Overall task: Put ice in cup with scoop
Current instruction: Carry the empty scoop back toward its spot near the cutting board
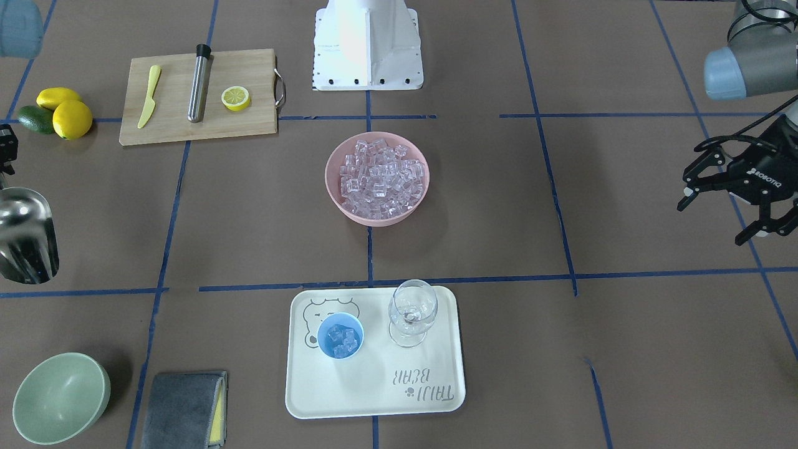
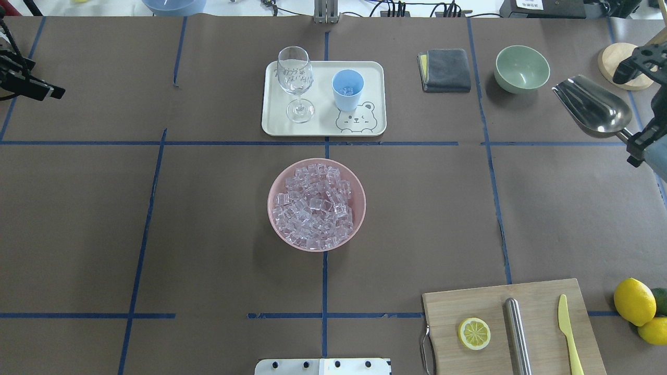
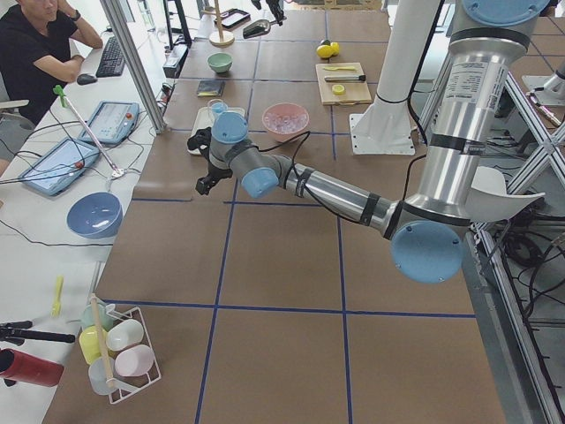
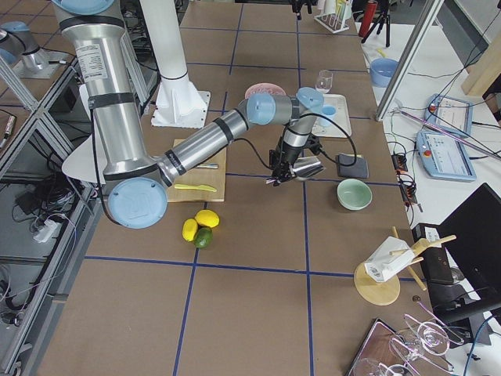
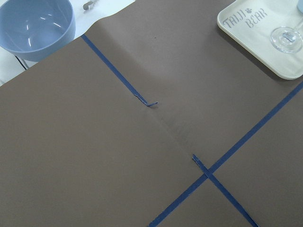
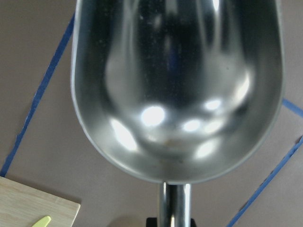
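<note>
The shiny steel scoop (image 2: 591, 107) hangs above the table at the far right of the overhead view, its trough (image 6: 177, 90) empty. My right gripper (image 2: 637, 145) is shut on its thin handle (image 6: 174, 208). The light-blue cup (image 1: 340, 335) stands on a cream tray (image 1: 374, 390) and holds a few cubes of ice. Most of the ice (image 1: 379, 178) fills a pink bowl (image 2: 276, 182) at the table's centre. My left gripper (image 1: 712, 221) hovers open and empty far off at the table's other end.
A clear wine glass (image 1: 411, 312) stands beside the cup on the tray. A green bowl (image 2: 522, 67) and a grey cloth (image 2: 445, 70) lie near the scoop. A cutting board (image 2: 542, 307) carries a lemon half, a steel cylinder and a yellow knife; lemons (image 2: 634, 302) lie beside it.
</note>
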Controlling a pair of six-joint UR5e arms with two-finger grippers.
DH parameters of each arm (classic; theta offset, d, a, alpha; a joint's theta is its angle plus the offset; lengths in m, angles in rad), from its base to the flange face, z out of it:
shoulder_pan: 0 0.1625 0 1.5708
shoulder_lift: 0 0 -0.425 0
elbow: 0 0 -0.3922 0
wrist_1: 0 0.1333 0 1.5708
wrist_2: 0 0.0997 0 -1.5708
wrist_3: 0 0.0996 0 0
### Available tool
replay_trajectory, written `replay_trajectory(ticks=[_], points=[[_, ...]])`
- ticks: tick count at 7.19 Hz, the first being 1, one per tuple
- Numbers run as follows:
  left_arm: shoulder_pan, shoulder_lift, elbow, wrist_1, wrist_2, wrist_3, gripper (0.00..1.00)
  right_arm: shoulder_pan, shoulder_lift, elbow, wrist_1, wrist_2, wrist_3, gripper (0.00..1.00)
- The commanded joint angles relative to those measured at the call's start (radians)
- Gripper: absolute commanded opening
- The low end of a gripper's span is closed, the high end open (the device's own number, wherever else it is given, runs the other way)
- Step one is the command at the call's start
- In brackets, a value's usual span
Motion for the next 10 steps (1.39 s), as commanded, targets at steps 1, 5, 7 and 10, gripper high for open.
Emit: replay_trajectory(ticks=[1, 5, 7, 10], points=[[0.000, -0.008, -0.002, 0.000, 0.000, -0.002, 1.00, -0.001, -0.200, 0.012, 0.299, 0.089, 0.290, 0.00], [0.002, -0.031, 0.009, 0.002, 0.002, -0.002, 1.00, -0.085, -0.283, -0.022, 0.488, 0.091, 0.578, 0.00], [0.002, -0.033, 0.011, 0.002, 0.002, -0.002, 1.00, -0.199, -0.341, -0.059, 0.735, 0.083, 0.792, 0.00], [0.003, -0.040, 0.017, 0.002, 0.002, -0.002, 1.00, -0.312, -0.348, -0.077, 0.810, 0.062, 0.857, 0.00]])
